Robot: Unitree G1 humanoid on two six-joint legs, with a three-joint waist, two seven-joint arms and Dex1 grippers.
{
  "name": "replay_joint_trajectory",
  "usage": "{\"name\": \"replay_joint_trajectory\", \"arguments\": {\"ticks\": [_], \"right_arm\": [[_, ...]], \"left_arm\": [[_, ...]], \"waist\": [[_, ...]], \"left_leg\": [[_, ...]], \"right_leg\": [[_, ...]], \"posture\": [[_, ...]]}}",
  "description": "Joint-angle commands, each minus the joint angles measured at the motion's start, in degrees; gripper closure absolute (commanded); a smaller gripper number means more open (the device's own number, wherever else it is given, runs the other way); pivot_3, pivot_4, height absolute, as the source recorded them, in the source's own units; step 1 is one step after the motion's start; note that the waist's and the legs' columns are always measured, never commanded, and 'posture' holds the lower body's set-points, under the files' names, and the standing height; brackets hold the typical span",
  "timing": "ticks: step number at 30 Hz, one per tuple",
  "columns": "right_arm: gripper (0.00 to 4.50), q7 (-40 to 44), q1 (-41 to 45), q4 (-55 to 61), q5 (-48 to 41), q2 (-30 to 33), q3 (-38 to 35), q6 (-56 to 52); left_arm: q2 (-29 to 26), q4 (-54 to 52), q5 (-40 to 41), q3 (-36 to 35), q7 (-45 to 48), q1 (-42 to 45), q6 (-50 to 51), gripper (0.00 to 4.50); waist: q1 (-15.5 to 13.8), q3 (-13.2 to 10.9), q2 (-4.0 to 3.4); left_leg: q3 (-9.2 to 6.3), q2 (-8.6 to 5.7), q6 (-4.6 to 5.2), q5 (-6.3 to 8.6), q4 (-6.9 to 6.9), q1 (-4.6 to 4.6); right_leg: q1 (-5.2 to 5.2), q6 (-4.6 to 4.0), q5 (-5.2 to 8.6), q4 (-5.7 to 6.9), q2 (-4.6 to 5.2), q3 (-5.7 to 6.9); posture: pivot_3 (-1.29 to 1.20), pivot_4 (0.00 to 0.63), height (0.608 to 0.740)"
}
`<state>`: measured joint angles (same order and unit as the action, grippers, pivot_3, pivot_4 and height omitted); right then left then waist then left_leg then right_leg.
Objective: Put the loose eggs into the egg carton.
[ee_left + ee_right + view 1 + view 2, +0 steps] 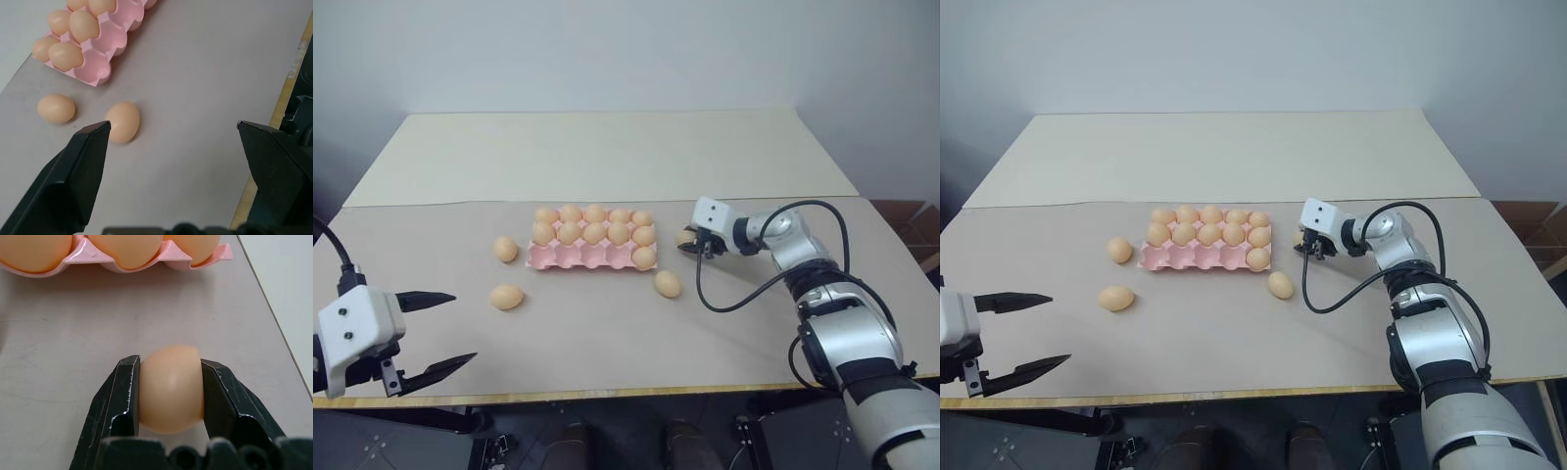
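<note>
The pink egg carton (578, 258) lies mid-table with its two far rows full of eggs and one egg in the right end of its near row. My right gripper (171, 382) is shut on a loose egg (171, 387), just right of the carton and low over the table. Another loose egg (667, 284) lies in front of the carton's right end. Two more lie to the carton's left, one beside it (505, 249) and one nearer me (506, 296). My left gripper (440, 333) hangs open at the near left edge, well short of these eggs.
The tabletop is a tan sheet (607, 333) with a paler board (607, 147) behind it. A black cable (744, 294) loops from my right wrist over the table. The table's front edge (288, 83) runs close beside my left gripper.
</note>
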<state>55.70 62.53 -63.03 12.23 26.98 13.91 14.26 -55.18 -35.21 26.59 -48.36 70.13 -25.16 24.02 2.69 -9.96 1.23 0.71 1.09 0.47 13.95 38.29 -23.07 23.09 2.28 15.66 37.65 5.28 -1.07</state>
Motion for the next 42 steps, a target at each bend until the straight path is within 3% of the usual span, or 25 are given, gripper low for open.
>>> {"name": "replay_joint_trajectory", "arguments": {"ticks": [1, 6, 13, 22, 31, 38, 42], "right_arm": [[2.91, -0.8, 0.9, 3.6, -0.7, 1.2, -1.4, 2.0], [2.91, 1.1, -0.9, 17.1, -5.2, 1.2, -4.2, -2.5], [2.91, 2.0, -8.4, 45.3, -11.7, -4.4, -3.4, -20.3], [2.91, -0.2, -13.1, 50.8, -10.3, -7.3, 1.4, -25.1], [0.02, -2.0, -13.2, 49.4, -8.9, -7.9, 3.2, -22.8], [0.02, -2.1, -14.1, 51.9, -9.1, -6.0, 2.4, -23.2], [0.02, 0.9, -16.4, 59.9, -11.7, -0.6, -0.1, -27.3]], "left_arm": [[-0.2, 0.0, -0.2, -1.7, -0.3, 0.1, -0.3, 0.0], [0.0, 0.4, -1.6, -2.4, 0.7, -2.2, -0.6, 0.0], [-0.3, 1.3, -3.6, -2.4, 1.6, -4.1, -1.7, 0.0], [-0.4, 1.2, -3.7, -2.1, 1.9, -2.9, -1.5, 0.0], [-0.2, 1.0, -4.1, -2.3, 2.1, -3.1, -1.4, 0.0], [-0.1, 1.1, -4.2, -1.6, 1.9, -3.0, -1.5, 0.0], [-0.3, 1.2, -4.0, -1.3, 2.0, -2.4, -1.6, 0.0]], "waist": [[0.0, 0.0, -0.01], [0.1, 0.0, -0.02], [-0.1, 0.0, -0.02], [-0.4, 0.0, 0.0], [-0.1, 0.0, 0.0], [-0.1, 0.0, 0.0], [-0.4, 0.0, 0.0]], "left_leg": [[0.0, 0.0, 0.0, 0.0, 0.0, -0.01], [0.0, 0.03, 0.0, 0.0, -0.01, -0.07], [-0.02, 0.14, 0.0, 0.0, -0.03, -0.05], [-0.07, 0.03, -0.01, -0.01, -0.03, -0.07], [-0.05, 0.05, -0.01, -0.01, -0.03, -0.06], [-0.05, 0.04, -0.01, -0.01, -0.03, -0.07], [-0.07, 0.03, -0.01, -0.01, -0.03, -0.11]], "right_leg": [[0.01, 0.0, 0.0, 0.0, 0.0, 0.0], [0.09, 0.0, 0.0, 0.02, -0.01, -0.01], [0.07, -0.01, -0.01, 0.05, -0.04, 0.02], [0.08, -0.01, -0.01, 0.01, 0.05, 0.08], [0.1, -0.01, -0.01, 0.04, -0.01, 0.07], [0.09, -0.01, -0.01, 0.03, 0.0, 0.07], [0.1, -0.01, -0.01, -0.01, 0.02, 0.09]], "posture": [[0.0, 0.15, 0.74], [0.0, 0.15, 0.74], [0.0, 0.15, 0.74], [0.0, 0.15, 0.74], [0.0, 0.15, 0.74], [0.0, 0.15, 0.74], [0.0, 0.15, 0.74]]}}
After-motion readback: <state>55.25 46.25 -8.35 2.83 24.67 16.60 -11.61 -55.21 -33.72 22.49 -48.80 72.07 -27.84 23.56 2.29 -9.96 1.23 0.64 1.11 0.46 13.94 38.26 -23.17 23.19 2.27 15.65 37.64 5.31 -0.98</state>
